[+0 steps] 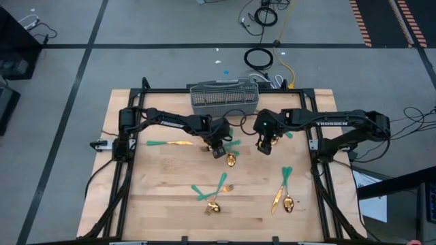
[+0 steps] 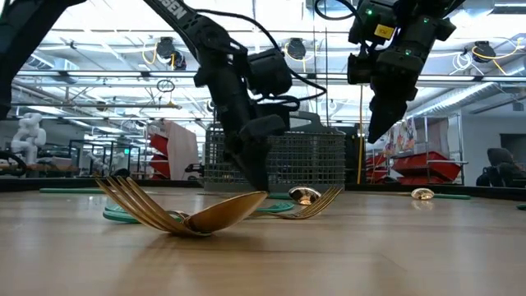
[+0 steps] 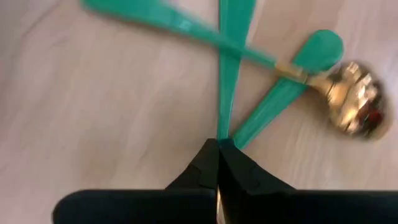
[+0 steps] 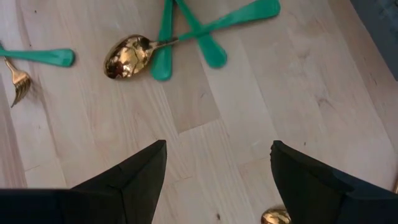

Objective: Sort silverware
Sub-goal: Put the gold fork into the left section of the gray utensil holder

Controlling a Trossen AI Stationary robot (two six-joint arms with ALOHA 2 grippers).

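Observation:
The silverware is gold with teal handles. One crossed cluster (image 1: 231, 151) lies mid-table by my left gripper (image 1: 218, 151), which is shut on one teal-handled piece (image 3: 227, 93). A spoon (image 3: 354, 106) and another handle (image 3: 155, 18) cross beside it. My right gripper (image 4: 217, 163) is open and hangs above bare wood, right of that cluster (image 4: 180, 37). Further pieces lie flat: a knife (image 1: 170, 143) to the left, a crossed group (image 1: 212, 196) and a pair (image 1: 283, 194) near the front. The grey mesh caddy (image 1: 223, 97) stands at the far edge. My left gripper pinches one teal handle (image 3: 222, 127) between its two shut fingers (image 3: 199, 168). The handle runs along the fingers and sticks out past their tips. A gold sliver (image 3: 217, 208) shows in the seam between the fingers. Whether the piece is lifted off the table cannot be told.
The dark frame rails (image 1: 317, 170) run along the table's left and right sides. In the low view a fork and spoon (image 2: 189, 218) lie close to the near edge. Bare wood (image 1: 163, 177) lies between the clusters. Cables (image 1: 259, 58) sit on the floor beyond the caddy.

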